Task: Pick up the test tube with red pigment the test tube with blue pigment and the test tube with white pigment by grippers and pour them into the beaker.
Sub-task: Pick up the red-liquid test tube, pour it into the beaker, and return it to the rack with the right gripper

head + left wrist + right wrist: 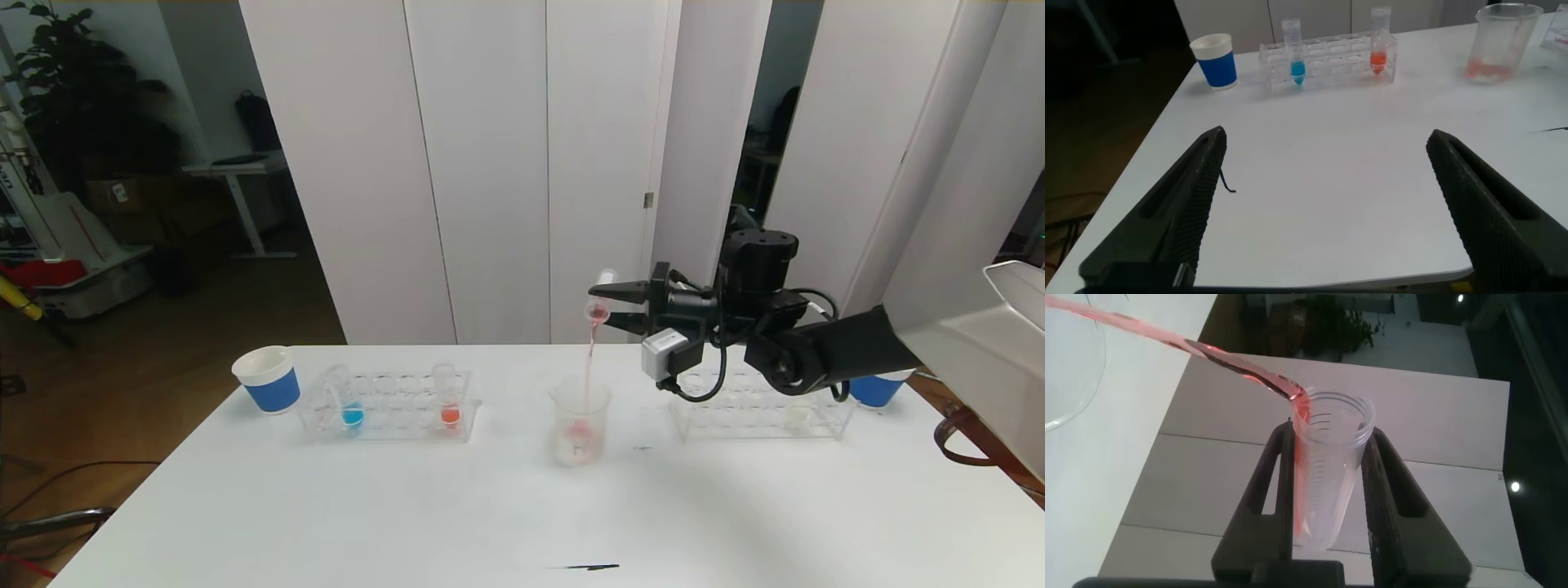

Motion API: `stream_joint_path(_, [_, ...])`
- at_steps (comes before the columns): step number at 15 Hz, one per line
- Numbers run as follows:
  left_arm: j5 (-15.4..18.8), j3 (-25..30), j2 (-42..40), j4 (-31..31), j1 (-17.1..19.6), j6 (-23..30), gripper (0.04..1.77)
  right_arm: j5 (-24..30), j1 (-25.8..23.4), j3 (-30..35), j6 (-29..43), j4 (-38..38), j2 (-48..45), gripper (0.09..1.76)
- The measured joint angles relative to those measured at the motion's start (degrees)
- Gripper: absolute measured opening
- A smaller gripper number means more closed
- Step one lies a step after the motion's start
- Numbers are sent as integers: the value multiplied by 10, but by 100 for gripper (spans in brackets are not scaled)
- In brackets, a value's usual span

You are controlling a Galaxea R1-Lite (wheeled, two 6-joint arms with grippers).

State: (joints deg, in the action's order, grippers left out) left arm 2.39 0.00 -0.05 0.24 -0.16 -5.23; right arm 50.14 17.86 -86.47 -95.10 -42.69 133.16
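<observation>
My right gripper (608, 302) is shut on a clear test tube (601, 296), tilted mouth-down above the beaker (580, 429). A thin red stream (589, 359) runs from the tube into the beaker, which holds pinkish liquid at its bottom. In the right wrist view the tube (1327, 465) sits between the fingers and the stream (1167, 339) leaves its rim. The tube with blue pigment (351, 408) stands in the left rack (388, 425). A pale tube (798, 416) shows in the right rack (759, 420), partly behind the arm. My left gripper (1327, 135) is open and empty, low over the table.
A tube with red-orange liquid (447, 404) stands in the left rack. Blue-banded white cups stand at the far left (268, 380) and far right (878, 390). A black mark (592, 566) lies near the table's front edge. White panels stand behind the table.
</observation>
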Motion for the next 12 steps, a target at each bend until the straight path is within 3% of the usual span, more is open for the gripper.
stream_joint_path(12, [0,0,0,0,0,0,175,2,-2,-32,-59,2,10,58])
